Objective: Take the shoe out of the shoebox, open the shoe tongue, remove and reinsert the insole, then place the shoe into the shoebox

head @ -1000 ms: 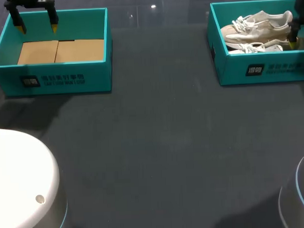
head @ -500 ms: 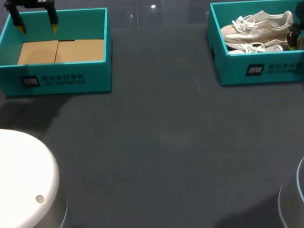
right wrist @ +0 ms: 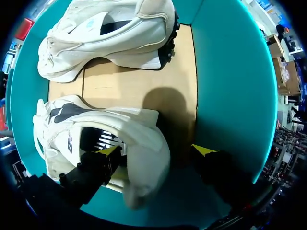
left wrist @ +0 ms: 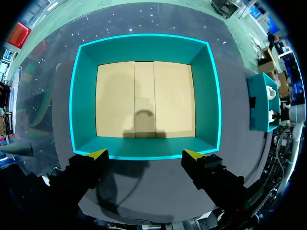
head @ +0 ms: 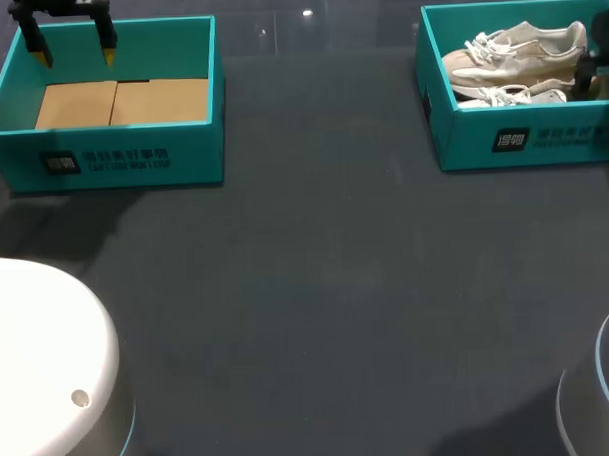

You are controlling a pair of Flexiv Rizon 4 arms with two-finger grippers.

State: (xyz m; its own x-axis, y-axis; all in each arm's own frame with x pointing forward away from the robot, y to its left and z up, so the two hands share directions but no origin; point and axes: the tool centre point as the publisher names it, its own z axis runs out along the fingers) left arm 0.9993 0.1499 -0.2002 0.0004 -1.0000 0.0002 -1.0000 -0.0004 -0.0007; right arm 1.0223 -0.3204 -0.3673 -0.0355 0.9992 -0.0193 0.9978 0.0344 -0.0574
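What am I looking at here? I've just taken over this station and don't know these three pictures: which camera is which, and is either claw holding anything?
The robot works with two grippers, each with two yellow-tipped fingers. The wide picture looks down on the table from above and behind. The two round pictures come from cameras on the wrists. Two teal shoeboxes stand on the table. The left gripper hangs open over one wall of the empty shoebox. The right gripper is down in the other shoebox, open. It has one finger at the opening of a white sneaker and the other outside its heel. A second sneaker lies beyond. Nothing is gripped.
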